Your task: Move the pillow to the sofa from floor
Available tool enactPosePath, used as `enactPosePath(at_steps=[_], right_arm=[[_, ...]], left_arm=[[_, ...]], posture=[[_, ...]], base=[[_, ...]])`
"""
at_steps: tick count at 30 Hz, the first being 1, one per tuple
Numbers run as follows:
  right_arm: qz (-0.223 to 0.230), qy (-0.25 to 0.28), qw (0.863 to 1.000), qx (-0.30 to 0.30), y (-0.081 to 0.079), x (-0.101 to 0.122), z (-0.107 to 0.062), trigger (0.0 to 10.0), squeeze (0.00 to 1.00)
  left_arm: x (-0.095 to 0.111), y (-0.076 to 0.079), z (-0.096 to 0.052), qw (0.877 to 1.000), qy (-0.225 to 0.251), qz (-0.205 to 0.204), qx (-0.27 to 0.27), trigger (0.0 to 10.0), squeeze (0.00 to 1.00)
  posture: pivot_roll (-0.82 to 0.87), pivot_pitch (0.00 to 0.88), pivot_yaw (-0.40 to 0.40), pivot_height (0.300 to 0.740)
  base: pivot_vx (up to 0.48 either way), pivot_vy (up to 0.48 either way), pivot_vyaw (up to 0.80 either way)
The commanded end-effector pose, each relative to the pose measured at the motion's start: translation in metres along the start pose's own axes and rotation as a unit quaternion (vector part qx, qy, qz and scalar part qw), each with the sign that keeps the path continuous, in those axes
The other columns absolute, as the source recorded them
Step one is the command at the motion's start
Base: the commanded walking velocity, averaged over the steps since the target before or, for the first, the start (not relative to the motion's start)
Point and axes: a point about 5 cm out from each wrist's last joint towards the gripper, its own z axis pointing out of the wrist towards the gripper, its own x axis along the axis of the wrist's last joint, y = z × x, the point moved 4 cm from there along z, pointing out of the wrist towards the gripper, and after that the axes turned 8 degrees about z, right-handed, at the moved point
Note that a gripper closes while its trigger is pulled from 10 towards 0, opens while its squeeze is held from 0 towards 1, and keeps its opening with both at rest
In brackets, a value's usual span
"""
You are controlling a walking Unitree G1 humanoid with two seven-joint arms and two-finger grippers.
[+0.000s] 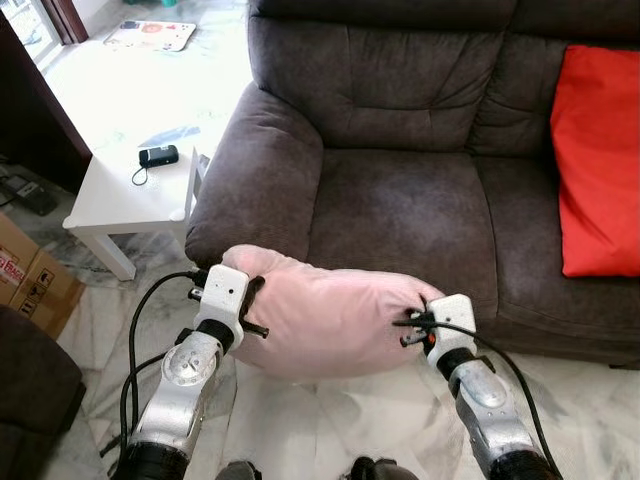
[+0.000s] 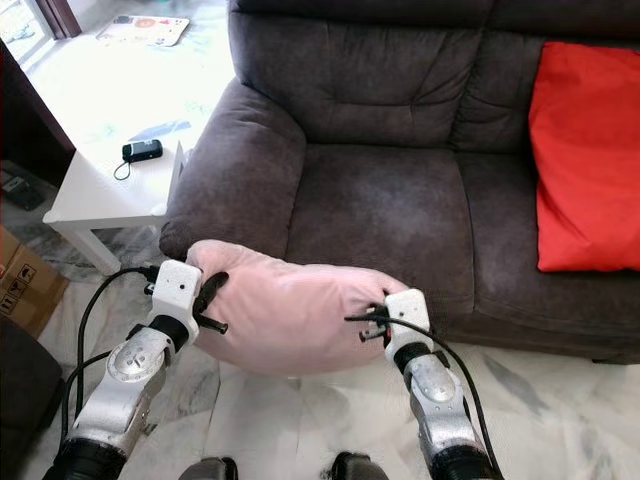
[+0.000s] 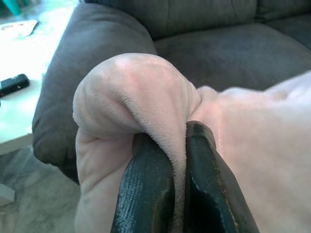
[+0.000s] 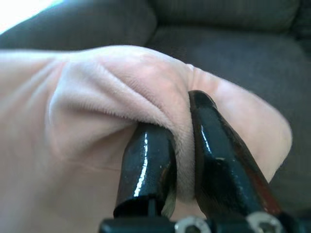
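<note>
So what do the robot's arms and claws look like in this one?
Both arms are silver metal with rounded joints, ending in white boxy wrist blocks. Black cables loop along each arm. The left claw and right claw each have two long, glossy black fingers.

Head stereo downward on sofa (image 1: 400,190); wrist cameras close along jaws

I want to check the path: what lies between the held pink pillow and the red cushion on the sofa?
In the left eye view, only bare grey seat of the sofa lies between the pink pillow and the red cushion.
</note>
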Motion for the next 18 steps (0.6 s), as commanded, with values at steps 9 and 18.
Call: enactPosePath(at_steps=[9,18], right_arm=[[0.043,0.099,0.994,-0.031,0.0,0.049,0.009,10.0,0.0],[0.053,0.105,0.992,-0.035,-0.003,0.054,0.01,10.0,0.0]], left_arm=[[0.019,-0.009,0.006,0.999,0.044,0.007,0.028,10.0,0.0],[0.02,-0.006,0.007,0.998,0.049,0.011,0.025,10.0,0.0]], posture=[[0.09,0.175,-0.013,0.74],[0.09,0.177,-0.01,0.74]], base=[[0.0,0.0,0.0],[0.0,0.0,-0.75]])
